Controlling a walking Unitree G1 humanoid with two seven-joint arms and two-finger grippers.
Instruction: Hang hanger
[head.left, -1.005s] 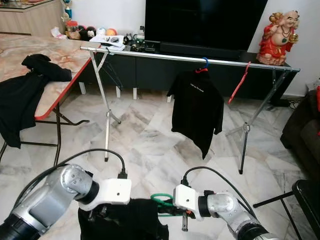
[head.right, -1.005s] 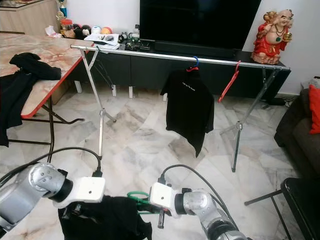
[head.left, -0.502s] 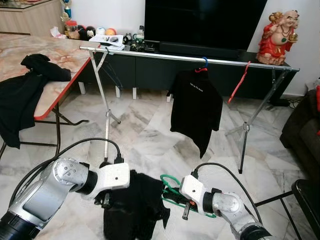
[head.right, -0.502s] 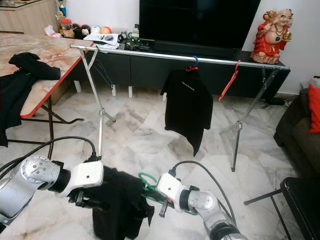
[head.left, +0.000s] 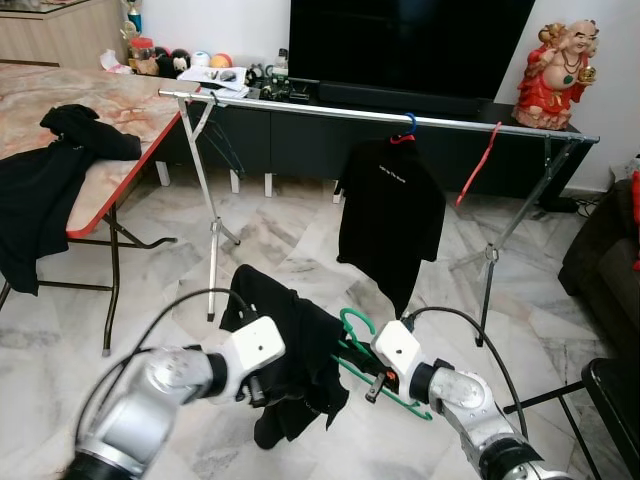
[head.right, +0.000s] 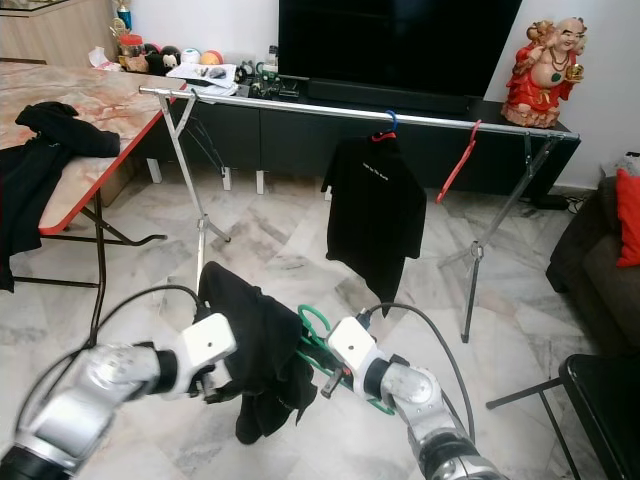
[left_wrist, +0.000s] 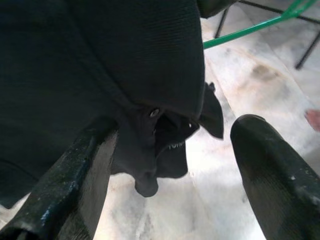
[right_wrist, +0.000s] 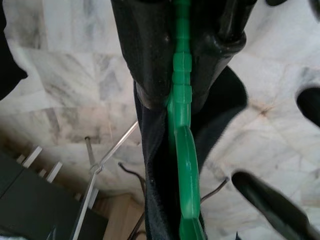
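**Green hanger held low, rail well ahead**

The right gripper (head.left: 378, 380) was pinched on the green hanger (head.left: 352, 330), black shirt (head.left: 290, 345) draped over it, down near the floor. The left gripper (left_wrist: 170, 165) was spread wide beside the cloth, pinching nothing. The clothes rail (head.left: 330, 112) ran crosswise, above and well ahead. Hook pointed up; right arm nearer. The hung shirt's (head.left: 392, 225) chest print was too small to read.

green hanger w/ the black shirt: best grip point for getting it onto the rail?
Probably the right shoulder of the green hanger, approached from the robot's right, where the right gripper is clamped on it. That leaves the hook free for the rail; the black shirt covers the left shoulder beside the left gripper.
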